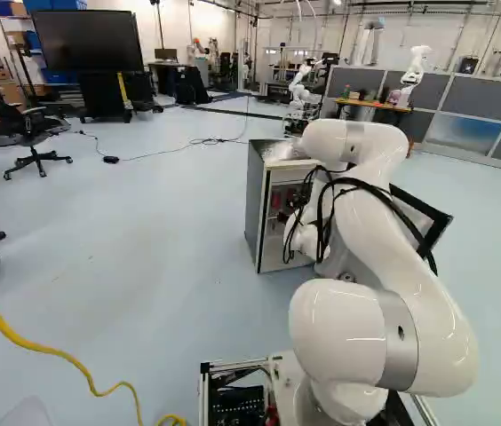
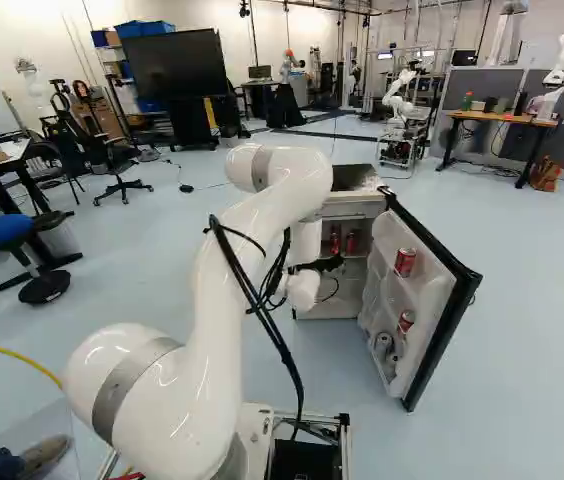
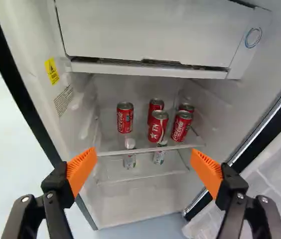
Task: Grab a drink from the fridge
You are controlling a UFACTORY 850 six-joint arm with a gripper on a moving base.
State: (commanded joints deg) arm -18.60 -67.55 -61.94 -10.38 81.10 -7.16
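In the right base view my gripper (image 2: 330,264) is small, at the mouth of the open fridge (image 2: 354,208). The wrist view shows the gripper (image 3: 143,170) open, its orange pads wide apart with nothing between them. Ahead of it, inside the fridge (image 3: 130,191), several red cans stand upright on a shelf: one can (image 3: 125,118) apart from the rest, another can (image 3: 158,126) in front of a can (image 3: 155,105), and a can (image 3: 181,126) beside them. Bottles (image 3: 129,159) stand on the level below.
The fridge door (image 2: 442,320) stands open beside the arm, with cans (image 2: 405,262) in its racks. A freezer compartment (image 3: 145,35) sits above the shelf. A person's shoe (image 2: 44,456) shows near the base. Another robot (image 2: 398,100) stands farther back.
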